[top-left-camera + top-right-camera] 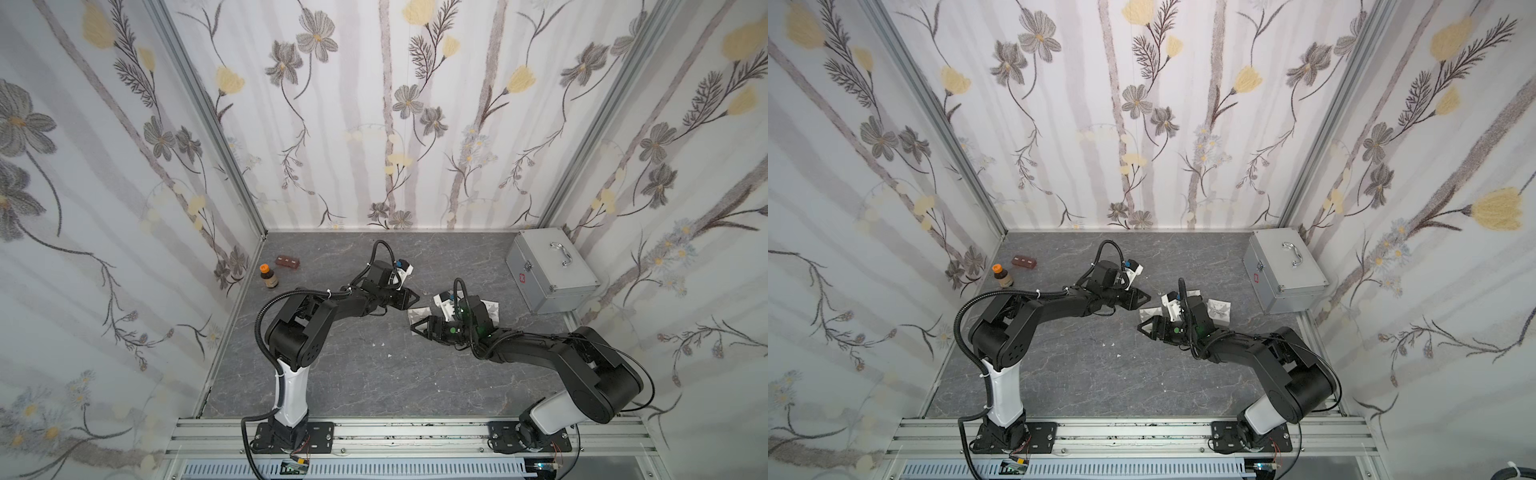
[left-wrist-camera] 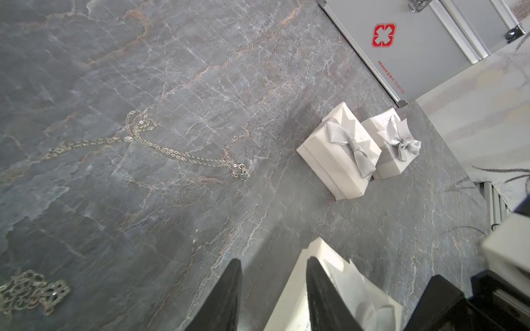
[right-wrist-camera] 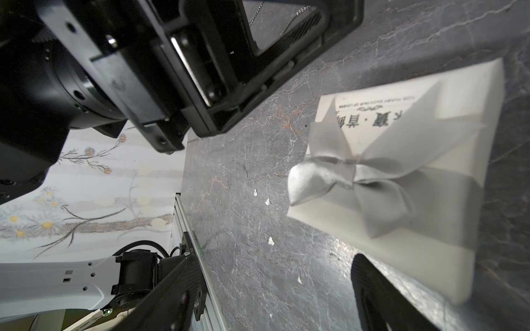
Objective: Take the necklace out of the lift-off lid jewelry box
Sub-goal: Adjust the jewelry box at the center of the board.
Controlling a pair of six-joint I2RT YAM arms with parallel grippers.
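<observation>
A thin silver necklace [image 2: 172, 152] lies stretched out on the grey marble table, away from the boxes. A white jewelry box [image 3: 430, 143] with a grey bow sits on the table between both grippers, small in a top view [image 1: 417, 312]. My left gripper [image 2: 274, 263] hovers over this box's edge [image 2: 286, 301], jaws apart with only table and box edge between them, shown from above in a top view [image 1: 417, 296]. My right gripper [image 3: 279, 258] is open beside the same box and holds nothing; it shows in a top view [image 1: 412, 328].
Two more white bow-tied boxes [image 2: 341, 152] [image 2: 395, 143] stand side by side near an aluminium case [image 1: 548, 270]. A second bunched chain [image 2: 31, 292] lies on the table. An orange-capped brown bottle [image 1: 269, 276] and a brown block [image 1: 288, 262] sit at the far left.
</observation>
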